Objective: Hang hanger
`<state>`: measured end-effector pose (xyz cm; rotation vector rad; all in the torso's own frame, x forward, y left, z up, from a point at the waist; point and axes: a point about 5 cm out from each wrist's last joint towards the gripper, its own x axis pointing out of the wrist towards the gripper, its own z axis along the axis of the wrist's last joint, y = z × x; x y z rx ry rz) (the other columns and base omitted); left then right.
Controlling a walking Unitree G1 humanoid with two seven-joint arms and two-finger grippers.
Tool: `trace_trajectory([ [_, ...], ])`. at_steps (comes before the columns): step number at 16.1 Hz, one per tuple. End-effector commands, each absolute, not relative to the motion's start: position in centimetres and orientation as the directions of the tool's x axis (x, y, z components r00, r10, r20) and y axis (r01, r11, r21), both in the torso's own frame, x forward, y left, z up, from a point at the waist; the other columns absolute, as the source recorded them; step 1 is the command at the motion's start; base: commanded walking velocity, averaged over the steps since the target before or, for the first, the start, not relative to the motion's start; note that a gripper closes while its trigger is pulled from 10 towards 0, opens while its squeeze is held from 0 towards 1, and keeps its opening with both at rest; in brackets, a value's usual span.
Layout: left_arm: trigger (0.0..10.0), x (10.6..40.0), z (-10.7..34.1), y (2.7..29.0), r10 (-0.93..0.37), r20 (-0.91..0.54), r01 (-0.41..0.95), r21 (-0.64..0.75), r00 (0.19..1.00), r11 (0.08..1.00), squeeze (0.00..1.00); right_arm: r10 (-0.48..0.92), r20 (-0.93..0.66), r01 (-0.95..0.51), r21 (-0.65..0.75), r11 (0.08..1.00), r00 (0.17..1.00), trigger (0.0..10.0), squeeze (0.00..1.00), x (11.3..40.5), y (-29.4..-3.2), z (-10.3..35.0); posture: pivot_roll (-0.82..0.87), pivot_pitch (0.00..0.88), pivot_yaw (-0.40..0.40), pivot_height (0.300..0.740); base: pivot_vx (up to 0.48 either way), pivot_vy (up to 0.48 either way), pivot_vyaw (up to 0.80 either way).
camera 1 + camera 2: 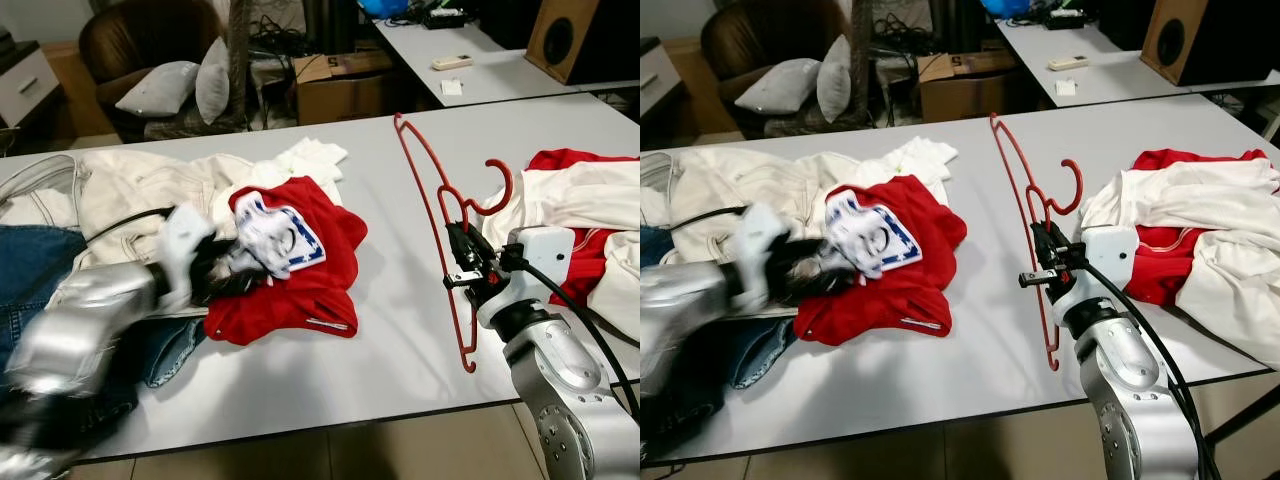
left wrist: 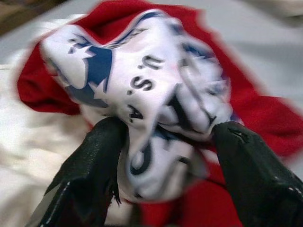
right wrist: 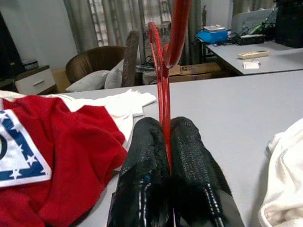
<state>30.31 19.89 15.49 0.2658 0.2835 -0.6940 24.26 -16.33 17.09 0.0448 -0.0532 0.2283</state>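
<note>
While the right gripper (image 3: 166, 142) pinches the red hanger (image 1: 440, 225) above the grey table (image 1: 400, 330), fingers together on its bar; left gripper (image 2: 165, 156), fingers apart, straddles the red shirt's (image 1: 300, 270) white USA patch (image 2: 142, 80).

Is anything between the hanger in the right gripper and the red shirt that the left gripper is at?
Nothing visible. The right gripper is shut on the hanger, and bare table lies between it and the red shirt. The left gripper has its fingers around the shirt's white printed patch.
</note>
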Motion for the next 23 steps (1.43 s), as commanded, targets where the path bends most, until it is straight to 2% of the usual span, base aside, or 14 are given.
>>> trace_trajectory([
  [1,1.2,31.4,16.3,20.5,-0.517,-0.308,0.588,0.215,0.799,0.780,0.00,0.239,0.061,-0.242,0.044,0.969,0.969,10.0,0.00,24.1,-16.1,17.3,0.00,0.000,0.084,0.740,0.000,0.000,0.00],
  [2,0.0,32.8,17.0,20.7,-0.441,-0.251,0.496,0.232,0.862,0.837,0.00,0.236,0.061,-0.239,0.044,0.970,0.970,10.0,0.00,24.2,-16.1,17.3,-0.01,0.000,0.084,0.740,0.000,0.000,0.00],
  [3,0.0,32.8,17.0,20.7,-0.441,-0.251,0.496,0.232,0.862,0.837,0.00,0.236,0.061,-0.239,0.044,0.970,0.970,10.0,0.00,24.2,-16.1,17.3,-0.01,0.000,0.084,0.740,0.000,0.000,0.00],
  [5,0.0,34.8,18.6,21.0,-0.356,-0.169,0.388,0.241,0.919,0.889,0.00,0.231,0.064,-0.234,0.045,0.971,0.971,10.0,0.00,24.3,-16.1,17.4,-0.01,0.000,0.082,0.740,0.000,0.000,0.00],
  [6,0.0,37.4,21.0,21.4,-0.282,-0.063,0.289,0.183,0.957,0.940,0.00,0.217,0.063,-0.220,0.044,0.974,0.974,10.0,0.00,24.4,-16.2,17.5,-0.01,0.000,0.080,0.740,0.000,0.000,0.00],
  [8,0.0,38.4,22.2,21.6,-0.246,-0.022,0.246,0.152,0.969,0.957,0.00,0.205,0.063,-0.208,0.043,0.977,0.977,10.0,0.00,24.5,-16.4,17.5,-0.02,0.000,0.080,0.740,0.000,0.000,0.00],
  [12,0.0,40.3,26.8,23.4,-0.067,0.102,0.046,0.195,0.993,0.980,0.00,0.169,0.079,-0.172,0.046,0.984,0.983,10.0,0.00,24.9,-16.7,17.7,-0.02,0.000,0.095,0.740,0.000,0.000,0.00],
  [14,0.0,40.5,26.3,22.5,-0.195,0.058,0.177,0.229,0.979,0.957,0.00,0.162,0.083,-0.167,0.051,0.985,0.983,10.0,0.00,24.8,-16.6,17.8,-0.03,0.000,0.112,0.740,0.000,0.000,0.00],
  [15,10.0,40.0,25.0,21.5,-0.361,-0.005,0.352,0.232,0.933,0.907,0.00,0.166,0.084,-0.171,0.050,0.984,0.982,10.0,0.00,24.4,-16.4,17.8,-0.04,0.000,0.128,0.740,0.000,0.000,0.00],
  [17,10.0,38.7,23.7,21.2,-0.514,-0.046,0.511,0.212,0.857,0.833,0.00,0.183,0.078,-0.186,0.033,0.982,0.980,10.0,0.00,23.9,-16.5,17.8,-0.04,0.000,0.137,0.740,0.000,0.000,0.00],
  [18,10.0,37.4,22.8,21.2,-0.597,-0.061,0.595,0.216,0.800,0.774,0.71,0.204,0.067,-0.205,0.012,0.979,0.977,10.0,0.00,23.6,-16.6,17.7,-0.05,0.000,0.141,0.740,0.000,0.000,0.00],
  [19,10.0,36.6,22.2,21.2,-0.633,-0.076,0.632,0.217,0.770,0.744,0.71,0.213,0.059,-0.213,0.000,0.977,0.975,10.0,0.00,23.5,-16.7,17.7,-0.05,0.000,0.140,0.740,0.000,0.000,0.00],
  [20,10.0,36.1,21.9,21.1,-0.651,-0.092,0.654,0.212,0.753,0.726,1.00,0.218,0.057,-0.218,-0.002,0.976,0.974,10.0,0.00,23.5,-16.6,17.7,-0.05,0.000,0.136,0.740,0.000,0.000,0.00],
  [23,10.0,32.6,19.9,21.5,-0.708,-0.196,0.733,0.253,0.678,0.632,1.00,0.339,0.009,-0.338,-0.059,0.939,0.941,10.0,0.00,22.7,-15.4,17.3,-0.06,0.000,0.135,0.740,0.000,0.000,0.00],
])
